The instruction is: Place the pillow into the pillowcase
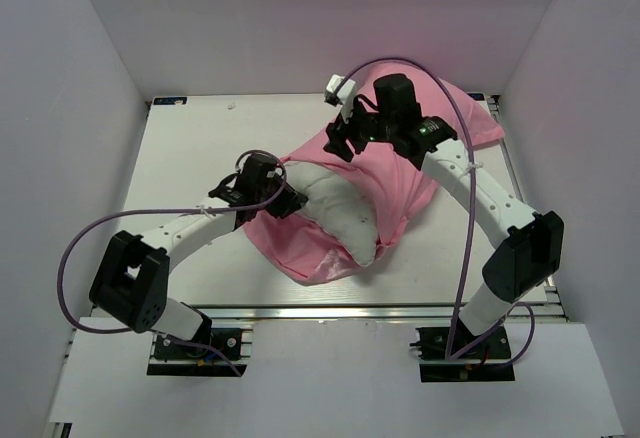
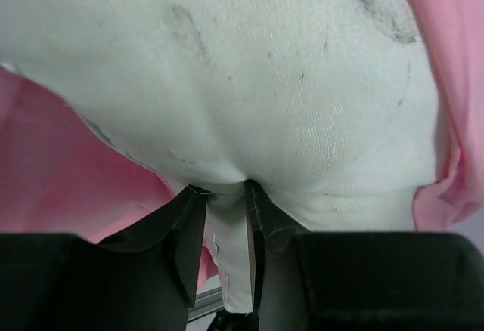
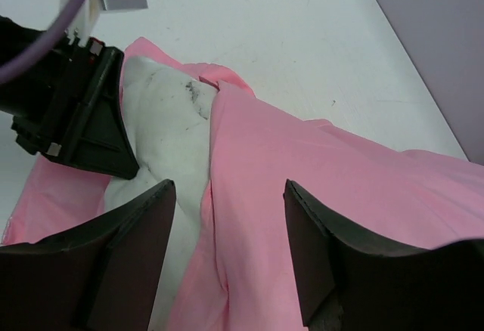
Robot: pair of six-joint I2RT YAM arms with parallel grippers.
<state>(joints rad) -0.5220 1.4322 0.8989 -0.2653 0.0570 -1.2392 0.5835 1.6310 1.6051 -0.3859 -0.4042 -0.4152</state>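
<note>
The white pillow [image 1: 335,208] lies mid-table, partly wrapped in the pink pillowcase [image 1: 400,183], which covers its right side and lies under it. My left gripper [image 1: 288,201] is part open around a fold of the pillow's edge [image 2: 227,218]; the speckled pillow [image 2: 249,81] fills the left wrist view, with pillowcase [image 2: 68,180] at both sides. My right gripper [image 1: 345,138] is open above the pillowcase's edge [image 3: 302,187], where it meets the pillow [image 3: 170,142]; nothing is between its jaws.
The white table [image 1: 200,138] is walled on three sides. A metal rail [image 1: 330,313] runs along the near edge. Purple cables [image 1: 465,128] loop from both arms. The left gripper shows in the right wrist view [image 3: 76,119].
</note>
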